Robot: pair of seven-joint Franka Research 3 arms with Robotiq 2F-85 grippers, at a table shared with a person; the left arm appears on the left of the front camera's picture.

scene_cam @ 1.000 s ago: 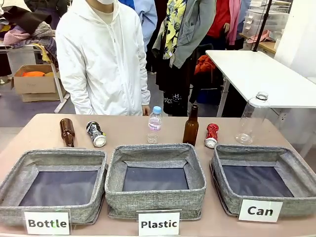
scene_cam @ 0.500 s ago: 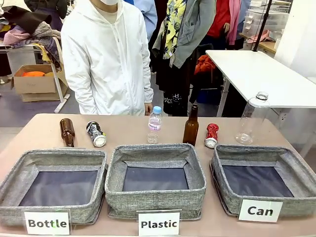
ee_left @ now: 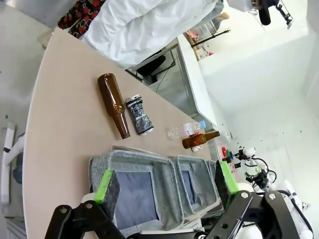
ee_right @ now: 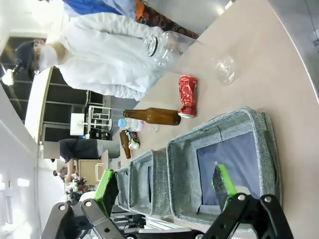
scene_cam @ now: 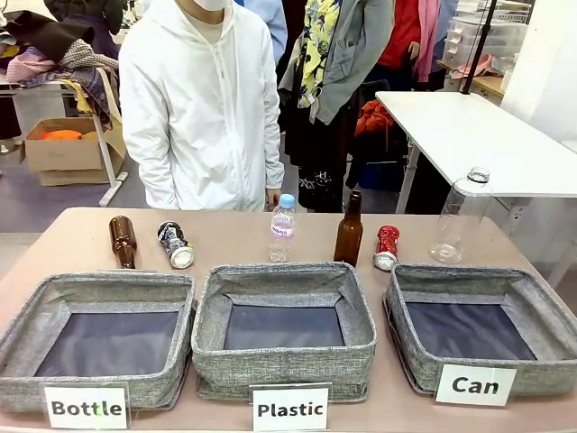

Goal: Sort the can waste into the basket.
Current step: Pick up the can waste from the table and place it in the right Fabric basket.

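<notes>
While hovering, seemingly high | left claw (ee_left: 167, 179) spread | right claw (ee_right: 164, 185) spread

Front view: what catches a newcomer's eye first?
Three grey baskets line the near edge; the Can basket sits rightmost. Behind them runs a row of waste: the red can just beyond that basket, the dark can at left beside a brown bottle. A person stands across the table.

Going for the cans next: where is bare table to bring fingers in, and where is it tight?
Bare: between dark can and small plastic bottle; between red can and tall clear bottle. Tight: upright brown bottle beside red can, lying brown bottle beside dark can.
</notes>
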